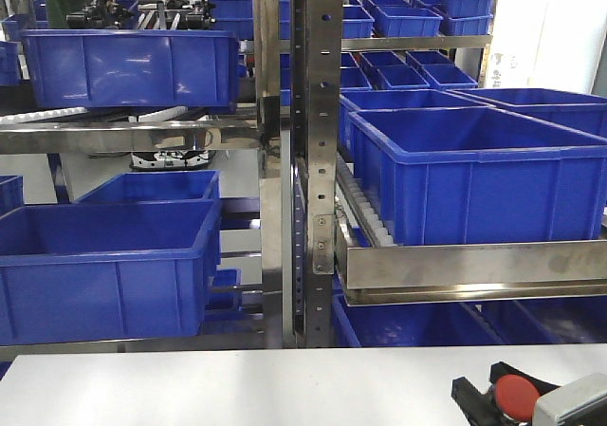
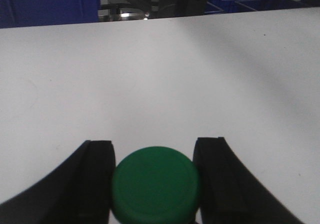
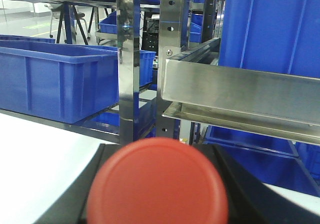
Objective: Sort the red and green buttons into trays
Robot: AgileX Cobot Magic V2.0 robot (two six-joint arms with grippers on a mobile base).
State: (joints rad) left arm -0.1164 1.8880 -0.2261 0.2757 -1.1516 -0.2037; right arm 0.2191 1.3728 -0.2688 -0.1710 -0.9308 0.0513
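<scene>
White tabletop (image 2: 150,69); green button (image 2: 156,184) between left fingers (image 2: 97,176)

Black curved fingers (image 2: 92,184), grey housing (image 1: 572,402)

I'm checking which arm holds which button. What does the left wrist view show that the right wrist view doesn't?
Only the left wrist view shows the round green button cap, gripped by the left gripper, with open white tabletop stretching ahead. Only the right wrist view shows the round red button cap, gripped by the right gripper, with the steel rack post and rail close ahead. Both show the tabletop, deep blue plastic crates behind, and black fingers flanking a cap.
</scene>
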